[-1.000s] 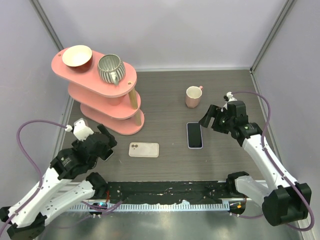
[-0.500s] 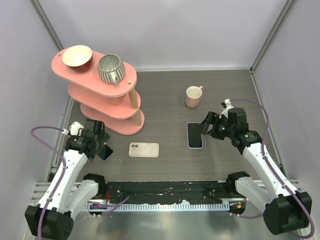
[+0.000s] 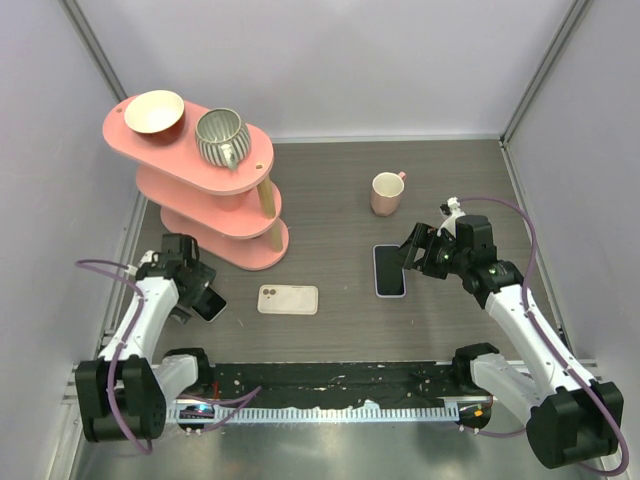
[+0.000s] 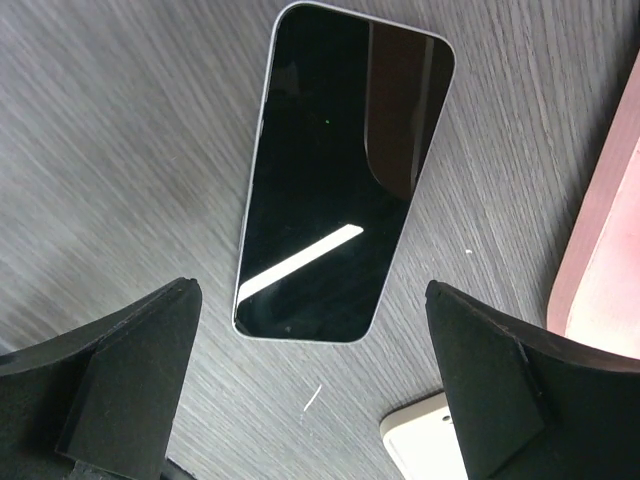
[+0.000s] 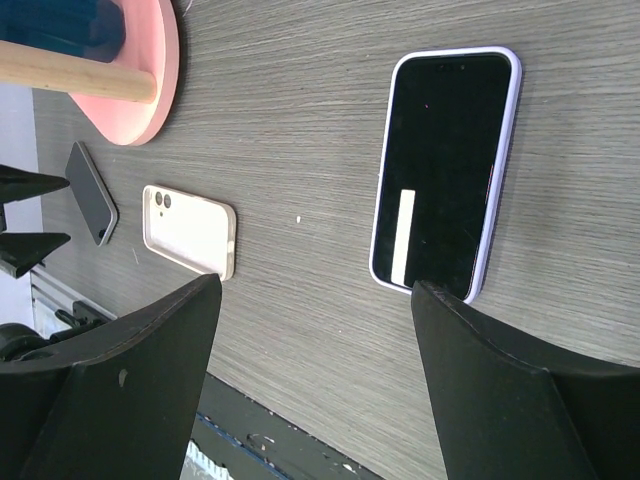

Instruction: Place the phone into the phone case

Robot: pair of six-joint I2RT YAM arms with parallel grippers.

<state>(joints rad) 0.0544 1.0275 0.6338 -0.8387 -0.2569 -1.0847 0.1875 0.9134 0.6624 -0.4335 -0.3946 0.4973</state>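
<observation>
A bare dark phone [image 3: 210, 303] lies screen up at the table's left, also in the left wrist view [image 4: 345, 170]. A cream phone case [image 3: 288, 299] lies flat to its right, with its corner in the left wrist view [image 4: 425, 442]. My left gripper [image 3: 198, 290] is open and empty just above the phone's near end [image 4: 310, 292]. A second phone in a lilac case [image 3: 389, 270] lies mid-right [image 5: 445, 170]. My right gripper [image 3: 412, 248] is open and empty beside its right edge [image 5: 315, 288].
A pink tiered stand [image 3: 225, 215] stands at the back left, with a bowl [image 3: 153, 111] and a striped pot [image 3: 221, 137] on top. Its base [image 4: 605, 260] is close to the bare phone. A pink mug [image 3: 386, 192] stands behind the lilac phone.
My left arm has come down, and its gripper now hangs over the bare dark phone. My right gripper has shifted slightly towards the lilac phone.
</observation>
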